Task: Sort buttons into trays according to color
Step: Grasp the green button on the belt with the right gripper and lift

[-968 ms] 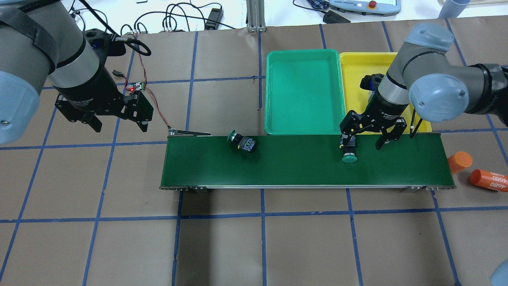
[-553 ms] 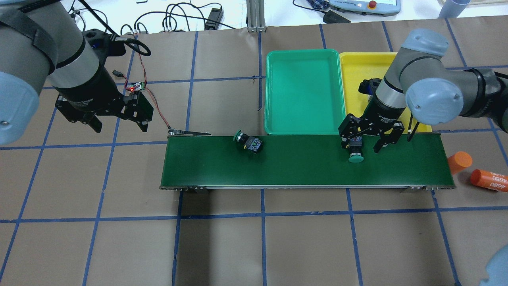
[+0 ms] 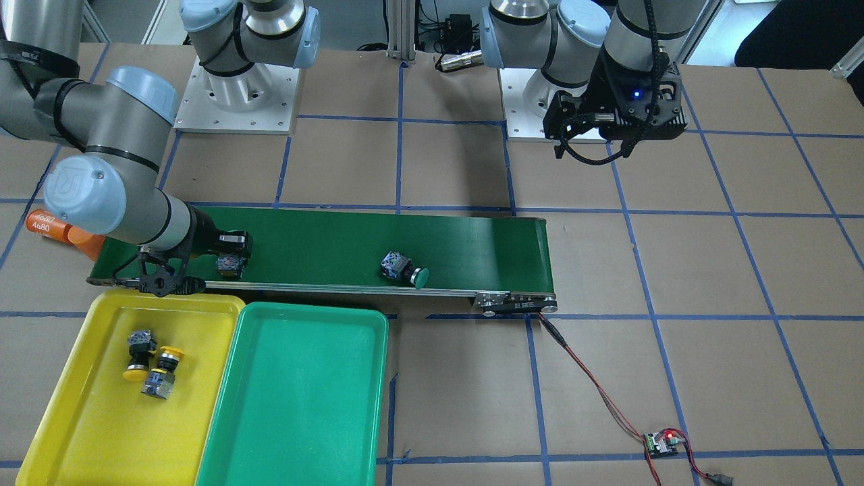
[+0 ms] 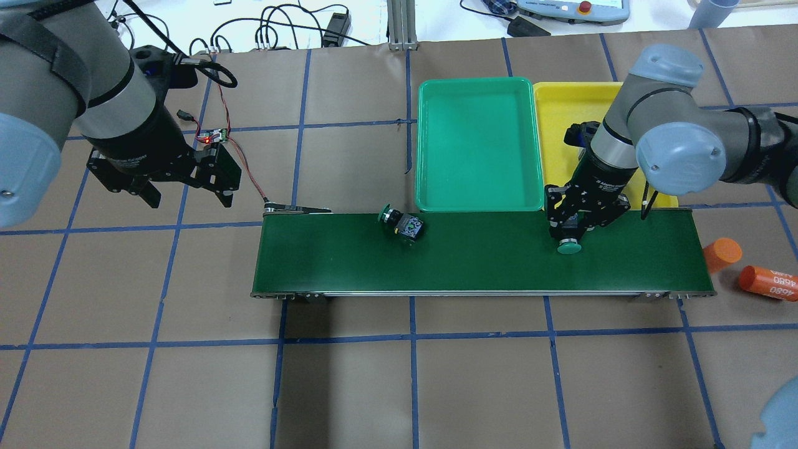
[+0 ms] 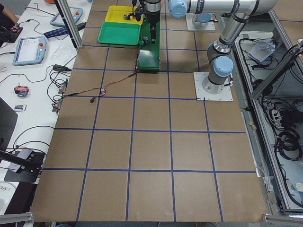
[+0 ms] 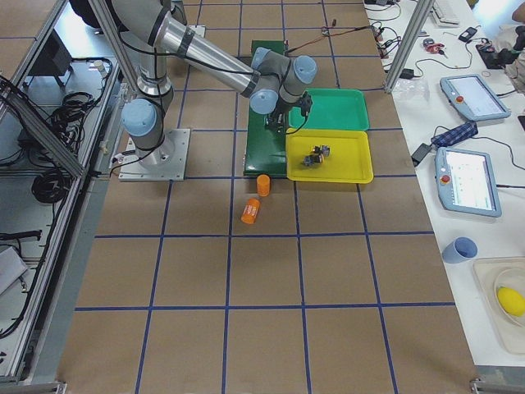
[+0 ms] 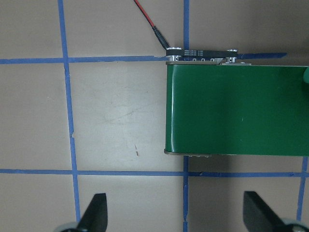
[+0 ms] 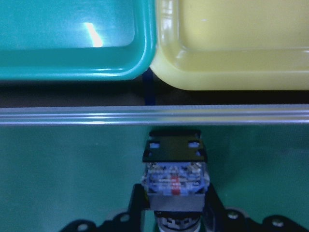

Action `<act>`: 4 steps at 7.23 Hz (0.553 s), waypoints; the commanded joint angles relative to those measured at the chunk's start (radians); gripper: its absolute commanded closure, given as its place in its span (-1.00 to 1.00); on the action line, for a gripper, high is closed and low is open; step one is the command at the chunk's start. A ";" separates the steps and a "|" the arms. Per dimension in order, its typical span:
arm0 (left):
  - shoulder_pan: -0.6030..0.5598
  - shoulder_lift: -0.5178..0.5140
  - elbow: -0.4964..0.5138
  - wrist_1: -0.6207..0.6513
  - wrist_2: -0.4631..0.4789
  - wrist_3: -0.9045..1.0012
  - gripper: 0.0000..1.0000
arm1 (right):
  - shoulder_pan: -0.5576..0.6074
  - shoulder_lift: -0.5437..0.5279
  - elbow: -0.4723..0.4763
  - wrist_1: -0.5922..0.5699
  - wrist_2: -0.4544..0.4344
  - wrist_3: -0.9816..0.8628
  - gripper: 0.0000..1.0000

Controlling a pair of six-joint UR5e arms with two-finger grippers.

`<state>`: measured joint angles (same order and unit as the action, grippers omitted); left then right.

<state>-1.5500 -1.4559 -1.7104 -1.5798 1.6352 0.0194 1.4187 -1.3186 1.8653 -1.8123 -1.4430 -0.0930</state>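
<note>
Clamps the right gripper (image 4: pixel 570 232) on a green-capped button (image 4: pixel 568 247) lying on the conveyor belt (image 4: pixel 474 268), just beside the green tray (image 4: pixel 479 206) and yellow tray (image 4: pixel 561 93). Holds the left gripper (image 4: pixel 190 199) spread wide off the belt's end. Risks, probably, slipping the pinched body on lifting, or releasing over the adjoining yellow tray; leaves a second green button (image 4: pixel 404 224) mid-belt.

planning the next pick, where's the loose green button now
In the overhead view the loose green button lies at the far edge of the conveyor belt, by the near-left corner of the green tray.
</note>
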 commanded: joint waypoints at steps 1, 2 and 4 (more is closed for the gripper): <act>-0.001 0.000 0.000 -0.002 0.002 0.001 -1.00 | 0.002 0.005 -0.079 0.034 -0.045 0.010 1.00; -0.001 -0.001 -0.003 0.000 0.002 0.001 -1.00 | 0.002 0.016 -0.151 0.074 -0.033 0.009 1.00; 0.001 0.000 -0.012 0.000 0.005 0.002 -1.00 | 0.026 0.117 -0.254 0.017 -0.016 0.012 1.00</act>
<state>-1.5506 -1.4556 -1.7174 -1.5795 1.6375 0.0203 1.4272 -1.2636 1.6766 -1.7613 -1.4712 -0.0859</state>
